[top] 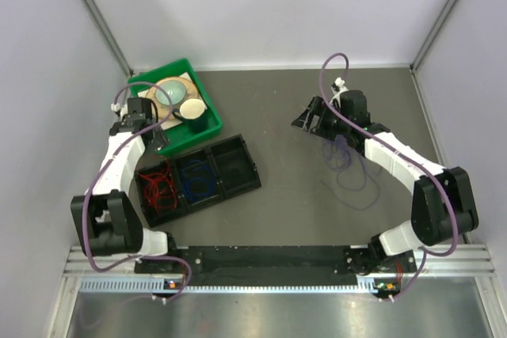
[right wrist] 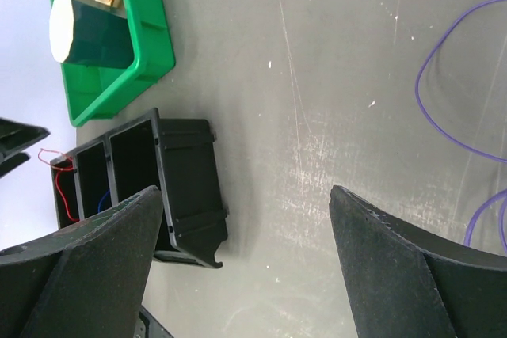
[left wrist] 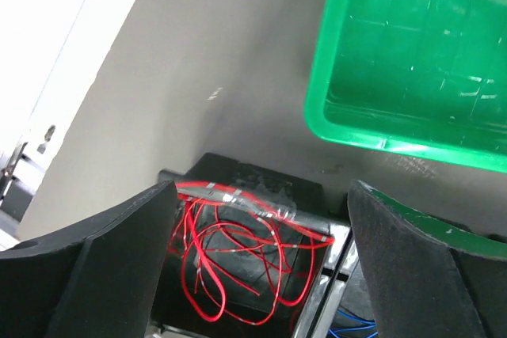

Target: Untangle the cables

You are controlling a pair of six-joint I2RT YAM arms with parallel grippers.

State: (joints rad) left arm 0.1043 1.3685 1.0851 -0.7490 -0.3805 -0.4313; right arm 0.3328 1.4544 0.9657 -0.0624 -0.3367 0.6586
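Red cable (left wrist: 230, 255) sits coiled in the left compartment of the black tray (top: 238, 165), blue cable (top: 196, 180) in the middle one; the third compartment holds nothing. Your left gripper (left wrist: 261, 189) hangs right over the red coil with its jaws spread wide, nothing between them and no wire on either finger. That side looks done. Lift straight up, because red strands ride up at the tray rim and could snag.

What's left, I'd say, is the purple cable (top: 342, 154): loose loops on the table (top: 293, 195), partly under your right forearm and well apart from the tray. Your right gripper (right wrist: 245, 191) is spread wide too and holds nothing. It points at bare table, and the purple wire lies off to one side, not between the fingers. Swing over to it, come down on a single strand at a loop's edge rather than the dense bunch, and pinch fully, since the wire is very thin. Skip the green bin (top: 207, 124).
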